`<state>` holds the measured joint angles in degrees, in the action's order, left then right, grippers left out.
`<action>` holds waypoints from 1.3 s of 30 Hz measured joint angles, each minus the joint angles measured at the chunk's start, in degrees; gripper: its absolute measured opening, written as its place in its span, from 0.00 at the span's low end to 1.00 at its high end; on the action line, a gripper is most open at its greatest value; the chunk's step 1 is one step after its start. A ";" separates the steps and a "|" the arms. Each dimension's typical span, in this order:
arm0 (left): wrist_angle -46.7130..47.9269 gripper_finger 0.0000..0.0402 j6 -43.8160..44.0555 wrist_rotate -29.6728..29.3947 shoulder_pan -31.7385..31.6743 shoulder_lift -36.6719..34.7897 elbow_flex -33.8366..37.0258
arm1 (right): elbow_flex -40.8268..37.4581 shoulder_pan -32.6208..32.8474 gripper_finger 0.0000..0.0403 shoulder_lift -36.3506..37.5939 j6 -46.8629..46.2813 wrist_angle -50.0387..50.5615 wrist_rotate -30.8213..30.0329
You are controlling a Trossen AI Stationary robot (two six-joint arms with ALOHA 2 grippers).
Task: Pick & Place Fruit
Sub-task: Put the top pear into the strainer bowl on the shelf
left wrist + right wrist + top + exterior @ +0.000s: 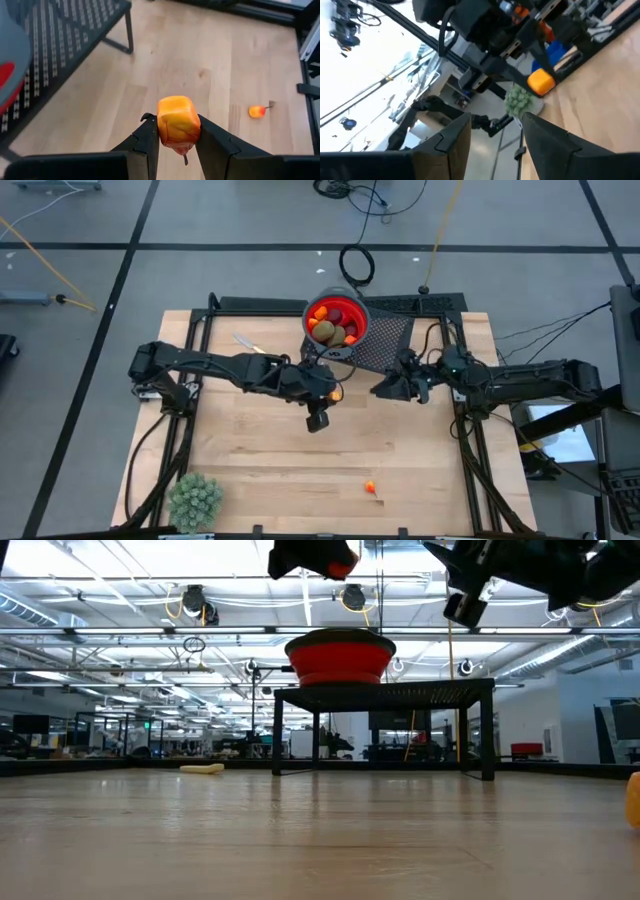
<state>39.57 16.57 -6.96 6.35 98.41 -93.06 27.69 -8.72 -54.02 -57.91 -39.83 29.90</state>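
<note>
We see the left gripper (177,137) clamped on an orange fruit (178,120), raised over the table (260,445) just short of the red bowl (337,320) on the black rack (395,340); the grip looks shallow, so it may slip; the right gripper (495,135) hangs parted, empty, nearby, risking collision.

Count, high view unless noted.
Red bowl (336,310): 1, on the black mesh stand (395,340): 1, at the table's far edge.
Fruit in bowl: 2 brown ovals (324,330), at least 2 red pieces; exact total unclear.
Orange fruit piece (178,120) between left gripper fingers: 1.
Small orange piece (370,487) near the table's near edge: 1.
Spiky green plant ball (194,500), near-left corner: 1.
Yellow-handled knife (247,342): 1.
</note>
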 joint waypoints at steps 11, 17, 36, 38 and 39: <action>4.07 0.26 1.93 -0.42 0.11 0.00 0.00 | 5.28 5.41 0.40 -9.02 0.16 3.56 -8.25; 4.40 0.26 1.76 -0.46 0.38 0.00 0.02 | 7.22 8.94 0.40 -13.29 -1.35 3.45 -15.00; 3.99 0.26 -0.86 -1.98 4.01 1.16 0.08 | 13.82 13.37 0.40 -24.33 -5.92 3.49 -24.52; 3.55 0.26 -0.88 -1.32 4.24 2.45 0.09 | 14.36 13.37 0.40 -25.15 -5.92 3.25 -25.56; 3.82 0.26 -0.91 -1.20 4.44 2.79 0.10 | 14.38 13.37 0.40 -25.32 -5.92 3.25 -25.71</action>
<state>43.40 15.66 -8.16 10.79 101.20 -92.96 42.06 4.64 -79.35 -63.83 -36.58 4.19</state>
